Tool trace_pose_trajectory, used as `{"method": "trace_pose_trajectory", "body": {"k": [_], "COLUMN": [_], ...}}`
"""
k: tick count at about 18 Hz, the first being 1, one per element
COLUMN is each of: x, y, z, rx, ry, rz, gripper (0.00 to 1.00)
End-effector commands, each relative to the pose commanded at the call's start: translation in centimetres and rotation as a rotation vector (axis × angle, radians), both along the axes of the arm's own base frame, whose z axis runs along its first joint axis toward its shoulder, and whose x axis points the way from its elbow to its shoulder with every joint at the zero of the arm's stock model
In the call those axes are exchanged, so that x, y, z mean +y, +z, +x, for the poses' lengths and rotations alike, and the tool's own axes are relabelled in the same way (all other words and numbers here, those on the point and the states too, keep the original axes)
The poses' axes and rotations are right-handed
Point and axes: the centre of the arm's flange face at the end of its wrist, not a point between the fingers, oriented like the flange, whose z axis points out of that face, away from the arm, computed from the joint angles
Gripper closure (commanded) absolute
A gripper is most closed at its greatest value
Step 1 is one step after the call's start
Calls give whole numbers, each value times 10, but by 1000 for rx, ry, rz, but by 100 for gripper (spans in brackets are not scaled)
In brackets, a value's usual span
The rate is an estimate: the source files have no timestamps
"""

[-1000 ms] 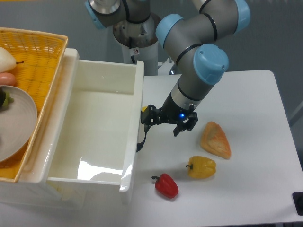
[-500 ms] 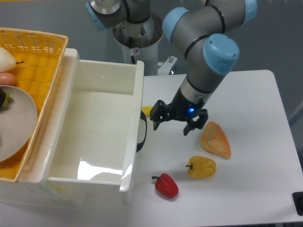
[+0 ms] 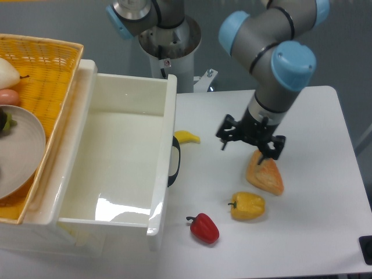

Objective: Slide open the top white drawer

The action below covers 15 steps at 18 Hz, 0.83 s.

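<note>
Top white drawer [image 3: 125, 157] stands pulled out; black handle [image 3: 174, 161] lies left of gripper [image 3: 250, 142], fingers apart, empty.

Grey metal tubes make up the arm [image 3: 273, 43], rounded at each joint and closed with pale blue caps: one big cap at the wrist joint, another at about ten o'clock from it, a third near the top edge at one o'clock. The base column [image 3: 170, 55] is a light cylinder with a small red mark on its front. At the arm's tip sits the gripper [image 3: 251, 142], all black, with short stubby fingers [image 3: 276, 149] and angular brackets.
</note>
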Motion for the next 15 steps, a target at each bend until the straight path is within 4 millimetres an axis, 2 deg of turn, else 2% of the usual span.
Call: {"method": "trace_pose_trajectory", "body": {"k": [3, 6, 9, 11, 15], "x": [-5, -14, -14, -29, -32], "y": [-10, -29, -50, -65, -76], "z": [-13, -28, -41, -59, -62], "rx": [12, 3, 9, 41, 39], "ry": [-8, -111, -207, -233, -263], "rz": [-14, -23, -34, -104, -143], "gripper": [0, 0, 0, 0, 0]}}
